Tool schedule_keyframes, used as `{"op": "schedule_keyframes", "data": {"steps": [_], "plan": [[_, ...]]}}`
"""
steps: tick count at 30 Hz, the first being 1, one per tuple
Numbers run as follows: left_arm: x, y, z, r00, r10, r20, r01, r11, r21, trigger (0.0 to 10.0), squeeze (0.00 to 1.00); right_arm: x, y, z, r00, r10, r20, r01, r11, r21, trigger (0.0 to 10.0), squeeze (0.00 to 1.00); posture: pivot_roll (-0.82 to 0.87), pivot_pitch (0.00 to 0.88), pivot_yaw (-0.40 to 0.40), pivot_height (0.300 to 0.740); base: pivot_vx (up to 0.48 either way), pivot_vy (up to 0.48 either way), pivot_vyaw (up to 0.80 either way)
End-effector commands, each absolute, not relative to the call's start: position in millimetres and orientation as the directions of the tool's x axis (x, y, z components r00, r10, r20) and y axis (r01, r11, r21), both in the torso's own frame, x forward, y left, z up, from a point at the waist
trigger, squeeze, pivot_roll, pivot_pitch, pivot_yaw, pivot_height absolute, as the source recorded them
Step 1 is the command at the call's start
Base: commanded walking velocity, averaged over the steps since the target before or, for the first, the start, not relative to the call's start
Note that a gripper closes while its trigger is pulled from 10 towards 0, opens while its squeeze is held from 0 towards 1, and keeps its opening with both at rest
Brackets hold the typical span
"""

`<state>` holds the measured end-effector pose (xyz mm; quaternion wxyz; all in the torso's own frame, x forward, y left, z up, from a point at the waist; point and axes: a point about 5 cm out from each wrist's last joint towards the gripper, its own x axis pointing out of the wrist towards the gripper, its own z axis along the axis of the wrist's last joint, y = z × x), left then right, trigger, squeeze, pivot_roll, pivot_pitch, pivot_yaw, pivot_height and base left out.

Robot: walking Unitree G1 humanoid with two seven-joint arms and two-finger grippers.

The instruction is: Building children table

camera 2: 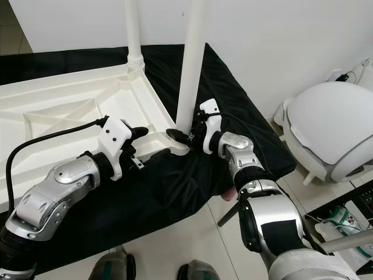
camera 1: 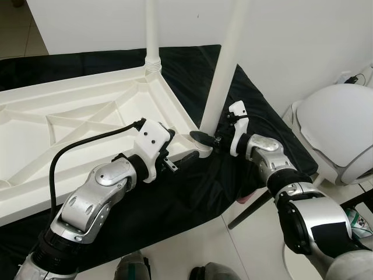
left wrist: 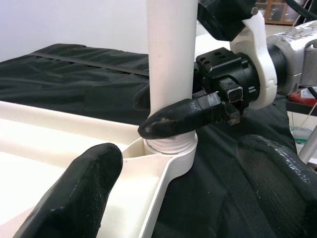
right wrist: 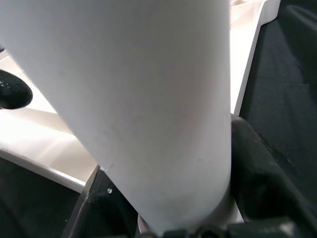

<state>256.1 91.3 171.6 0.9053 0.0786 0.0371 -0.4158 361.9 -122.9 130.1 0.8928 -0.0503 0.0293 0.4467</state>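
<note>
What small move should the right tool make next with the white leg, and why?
Probably turn the white plastic table leg further into its corner socket. The right tool grips the leg just above the socket of the upturned white plastic tabletop, and ridges, seemingly threads, show there, so it seems not fully seated. The left tool hovers open beside the corner.

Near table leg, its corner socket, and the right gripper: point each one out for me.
Near leg (camera 1: 224,64), left eye view, on the middle of the shaft.
Corner socket (left wrist: 174,154), left wrist view, on its rounded outer wall.
Right gripper (camera 1: 208,139), left eye view, between its fingertips at the leg's base.
</note>
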Motion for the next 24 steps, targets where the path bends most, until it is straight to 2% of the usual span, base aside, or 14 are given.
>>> {"op": "schedule_keyframes", "data": {"steps": [1,2,4,8,10,11,13,14,15,16,18,19,20,24], "plan": [[250.1,86.8,170.4,0.591,-0.793,-0.146,0.807,0.584,0.094,10.0,0.00,359.7,-127.9,119.5,0.659,0.743,-0.117,-0.750,0.661,-0.024,10.0,0.00,0.03,0.000,-0.067,0.740,0.000,0.000,0.00],[250.1,86.8,170.4,0.591,-0.793,-0.146,0.807,0.584,0.094,10.0,0.00,359.7,-127.9,119.5,0.659,0.743,-0.117,-0.750,0.661,-0.024,10.0,0.00,0.03,0.000,-0.067,0.740,0.000,0.000,0.00],[250.2,86.4,170.1,0.590,-0.794,-0.146,0.807,0.583,0.092,10.0,0.00,359.2,-121.8,116.6,0.717,0.690,-0.103,-0.695,0.718,-0.028,10.0,0.00,0.03,0.001,-0.068,0.740,0.000,0.000,0.00],[250.1,86.2,170.3,0.588,-0.796,-0.145,0.809,0.581,0.089,10.0,0.00,357.0,-108.0,117.6,0.780,0.623,-0.059,-0.625,0.780,-0.021,10.0,0.00,0.03,0.003,-0.062,0.740,0.000,0.000,0.00],[250.1,86.2,170.3,0.587,-0.796,-0.146,0.809,0.581,0.088,10.0,0.00,356.8,-106.1,118.0,0.791,0.610,-0.052,-0.611,0.791,-0.016,10.0,0.00,0.03,0.003,-0.062,0.740,0.000,0.000,0.00],[250.0,85.9,170.2,0.585,-0.798,-0.147,0.811,0.578,0.089,10.0,0.00,358.7,-103.9,118.3,0.834,0.550,-0.051,-0.550,0.835,0.012,10.0,0.00,0.03,0.001,-0.058,0.740,0.000,0.000,0.00],[250.0,85.9,170.2,0.585,-0.798,-0.147,0.811,0.578,0.089,10.0,0.00,358.7,-103.9,118.3,0.834,0.550,-0.051,-0.550,0.835,0.012,10.0,0.00,0.03,0.001,-0.058,0.740,0.000,0.000,0.00],[249.9,85.7,170.1,0.583,-0.799,-0.147,0.812,0.576,0.090,10.0,0.00,359.8,-102.9,118.4,0.860,0.508,-0.053,-0.507,0.862,0.032,10.0,0.00,0.03,0.001,-0.058,0.740,0.000,0.000,0.00],[250.1,85.5,169.9,0.580,-0.801,-0.149,0.815,0.573,0.090,10.0,0.00,360.8,-100.4,117.4,0.919,0.390,-0.061,-0.387,0.921,0.055,10.0,0.00,0.02,0.000,-0.051,0.740,0.000,0.000,0.00],[250.1,85.5,169.9,0.580,-0.801,-0.149,0.815,0.573,0.090,10.0,0.00,360.8,-100.4,117.4,0.919,0.390,-0.061,-0.387,0.921,0.055,10.0,0.00,0.02,0.000,-0.051,0.740,0.000,0.000,0.00],[250.5,84.9,169.9,0.574,-0.805,-0.150,0.819,0.567,0.090,10.0,0.00,358.7,-94.9,116.0,0.976,0.206,-0.067,-0.200,0.976,0.090,10.0,0.00,0.02,0.000,-0.049,0.740,0.000,0.000,0.00],[250.5,84.9,169.9,0.574,-0.805,-0.150,0.819,0.567,0.090,10.0,0.00,358.7,-94.9,116.0,0.976,0.206,-0.067,-0.200,0.976,0.090,10.0,0.00,0.02,0.000,-0.049,0.740,0.000,0.000,0.00],[250.7,84.5,170.0,0.572,-0.806,-0.150,0.820,0.565,0.090,10.0,0.00,356.0,-90.8,115.7,0.987,0.146,-0.069,-0.138,0.985,0.099,10.0,0.00,0.02,0.000,-0.050,0.740,0.000,0.000,0.00],[251.0,84.0,170.2,0.572,-0.807,-0.149,0.820,0.565,0.090,10.0,0.00,350.0,-76.7,116.5,0.989,0.134,-0.064,-0.126,0.985,0.115,10.0,0.00,0.02,0.000,-0.054,0.740,0.000,0.000,0.00]]}}
